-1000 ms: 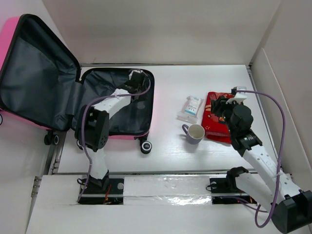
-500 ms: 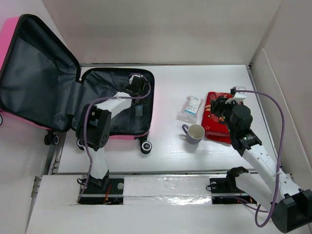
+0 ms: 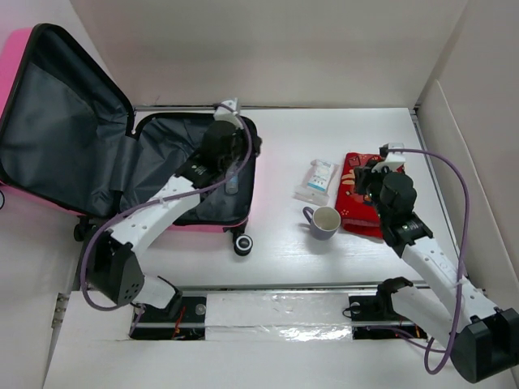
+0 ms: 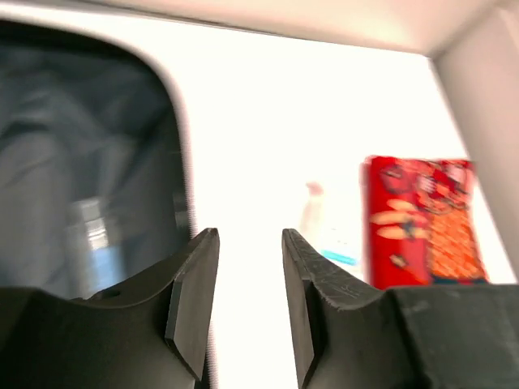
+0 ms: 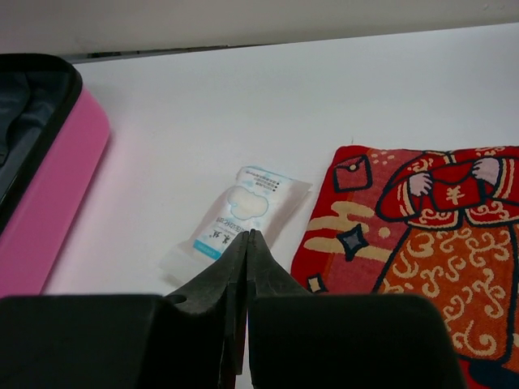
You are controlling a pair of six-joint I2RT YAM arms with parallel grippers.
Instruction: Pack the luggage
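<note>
— White table (image 3: 276, 154), pale walls round it. What sits at nine o'clock?
— Luggage (image 3: 57, 138), pink and open. The lid is propped up at ten o'clock, and the grey-lined base lies flat on the table at the lid's four o'clock.
— And the left gripper (image 4: 250, 243)?
— Over the base's three o'clock rim, fingers a narrow gap apart with nothing between them. A pale item (image 4: 91, 235) lies on the lining, too blurred to name.
— Middle of the table?
— Packet (image 3: 317, 180), white and blue, lying flat. Mug (image 3: 325, 220) at its six o'clock, upright, handle toward nine.
— Further on?
— Red cloth (image 3: 363, 198) with a printed figure, at the packet's three o'clock, just beside it.
— Right gripper (image 5: 246, 243)?
— Fingers pressed together, empty, above where packet and cloth meet.
</note>
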